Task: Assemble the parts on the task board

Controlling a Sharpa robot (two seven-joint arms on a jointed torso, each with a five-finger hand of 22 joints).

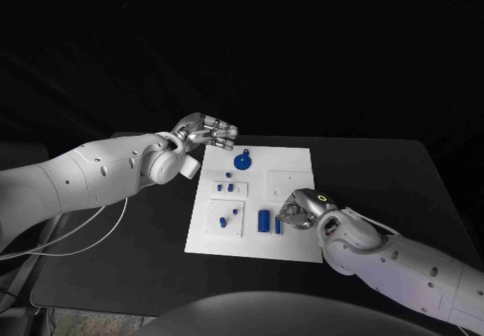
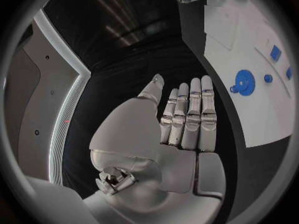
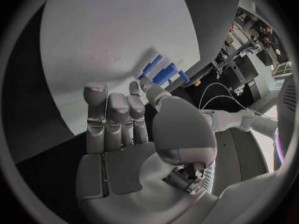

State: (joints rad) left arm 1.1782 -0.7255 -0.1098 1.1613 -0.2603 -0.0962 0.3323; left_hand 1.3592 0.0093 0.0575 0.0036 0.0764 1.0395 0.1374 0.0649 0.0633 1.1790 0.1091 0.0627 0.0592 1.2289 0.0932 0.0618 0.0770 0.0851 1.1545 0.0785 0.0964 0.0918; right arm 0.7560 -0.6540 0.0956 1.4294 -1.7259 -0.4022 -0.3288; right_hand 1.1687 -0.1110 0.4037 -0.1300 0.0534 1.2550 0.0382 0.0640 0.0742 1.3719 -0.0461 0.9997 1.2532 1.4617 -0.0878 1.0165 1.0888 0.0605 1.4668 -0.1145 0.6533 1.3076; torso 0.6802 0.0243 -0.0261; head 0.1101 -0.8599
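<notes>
Two hands over the task board: my left hand at its 11 o'clock corner, fingers close together, holding nothing; my right hand at 5 o'clock, fingertips beside a blue part, grasp unclear.

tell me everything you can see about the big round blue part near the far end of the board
The round blue part is a flat disc of matte blue, plastic by its look, with a small tab or loop at its rim; the left wrist view shows a paler centre like a hub. It lies flat on the white task board near its far edge, by the left hand, which does not touch it.
</notes>
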